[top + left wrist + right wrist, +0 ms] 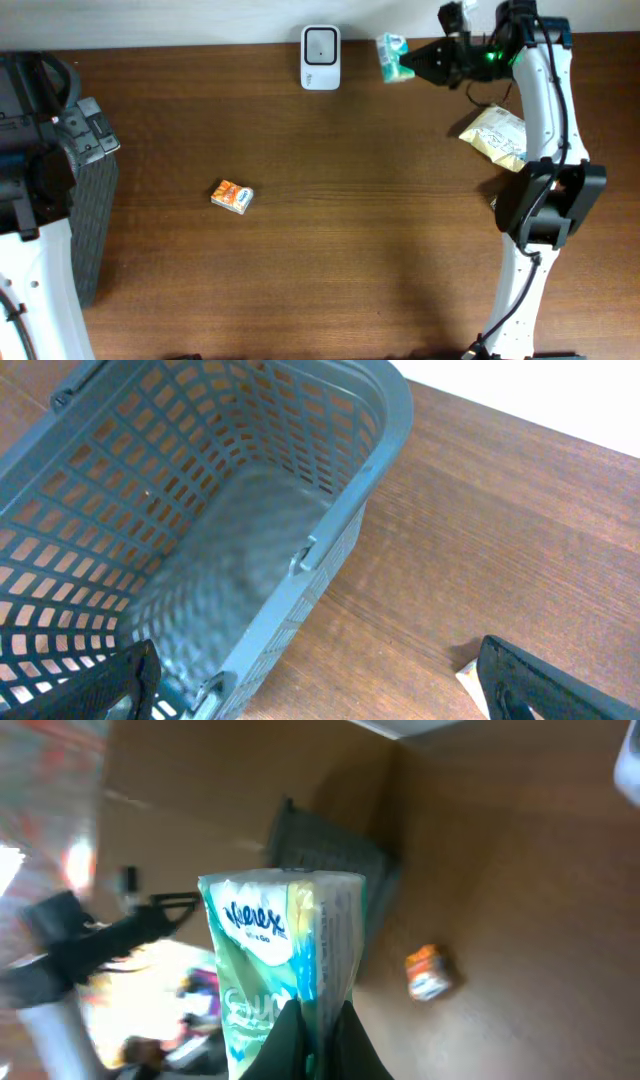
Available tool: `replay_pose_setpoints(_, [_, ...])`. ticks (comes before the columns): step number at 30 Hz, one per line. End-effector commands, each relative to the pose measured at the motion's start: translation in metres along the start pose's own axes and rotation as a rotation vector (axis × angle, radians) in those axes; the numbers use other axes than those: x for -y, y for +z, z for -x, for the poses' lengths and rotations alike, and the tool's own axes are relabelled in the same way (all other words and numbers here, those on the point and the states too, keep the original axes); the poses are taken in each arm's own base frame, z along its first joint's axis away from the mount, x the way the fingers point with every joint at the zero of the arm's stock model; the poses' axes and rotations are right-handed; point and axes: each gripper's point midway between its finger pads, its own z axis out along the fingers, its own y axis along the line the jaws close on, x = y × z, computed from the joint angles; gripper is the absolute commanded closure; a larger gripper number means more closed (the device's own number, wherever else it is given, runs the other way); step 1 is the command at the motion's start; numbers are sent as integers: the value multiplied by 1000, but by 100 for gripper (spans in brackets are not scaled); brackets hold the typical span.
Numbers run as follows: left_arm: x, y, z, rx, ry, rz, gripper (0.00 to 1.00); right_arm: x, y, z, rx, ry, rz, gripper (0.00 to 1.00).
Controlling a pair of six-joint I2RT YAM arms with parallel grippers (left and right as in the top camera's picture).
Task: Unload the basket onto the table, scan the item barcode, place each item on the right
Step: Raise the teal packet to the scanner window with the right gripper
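Green-and-white plastic wrap marks the tissue pack (392, 57), pinched at one end by the right claw (408, 64) at the far edge of the brown wooden desk (350, 260). The pack sits just right of the white scanner (320, 57), not touching it. In the right wrist view the two fingers (345, 1040) press together on the wrapper's lower edge, and the "Kleenex" lettering on the pack (285, 960) is readable; no barcode can be made out.

A small orange box (232, 196) lies alone toward the middle-left of the desk, well apart from the scanner. A crinkled pale yellow bag (495, 135) lies beside the right arm.

Over on the left, the left claw (315, 685) is spread wide and holds nothing, hanging over the corner of a grey lattice basket (300, 480) at the desk's left edge.
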Motion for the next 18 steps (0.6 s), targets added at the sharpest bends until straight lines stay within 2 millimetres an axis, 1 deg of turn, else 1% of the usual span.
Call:
replay_pose_setpoints(1, [-4, -3, 2, 11, -5, 11, 1, -13, 37, 15, -37, -152, -353, 96])
replay_pose_setpoints(2, [-4, -3, 2, 11, -6, 11, 1, -20, 48, 25, -8, -230, -480, 96])
replay_pose_setpoints(3, [-4, -3, 2, 11, -5, 11, 1, -23, 55, 40, 44, -332, -657, 96])
replay_pose_setpoints(4, [-4, -3, 2, 11, -5, 11, 1, -16, 52, 51, 84, -420, -867, 96])
replay_pose_setpoints(5, [-4, -3, 2, 10, -5, 11, 1, -10, 55, 58, 92, -555, -1120, 96])
replay_pose_setpoints(6, [-4, -3, 2, 10, -5, 11, 1, -3, 59, 63, 86, -660, -1331, 96])
replay_pose_setpoints(7, [-4, -3, 2, 10, -5, 11, 1, 4, 71, 68, 81, -752, -1478, 96])
replay_pose_setpoints(8, [-4, -3, 2, 10, -5, 11, 1, 11, 78, 72, 97, -785, -1548, 96])
replay_pose_setpoints(9, [-4, -3, 2, 10, -5, 11, 1, 24, 88, 77, 123, -799, -1590, 96])
replay_pose_setpoints(10, [-4, -3, 2, 11, -5, 11, 1, 36, 95, 81, 135, -801, -1587, 96])
replay_pose_setpoints(12, [-4, -3, 2, 11, -5, 11, 1, 66, 110, 96, 205, -814, -1574, 96])
replay_pose_setpoints(15, [-4, -3, 2, 11, -6, 11, 1, 94, 126, 108, 269, -841, -1556, 96])
replay_pose_setpoints(18, [-4, -3, 2, 11, -5, 11, 1, 114, 131, 108, 277, -858, -1557, 96])
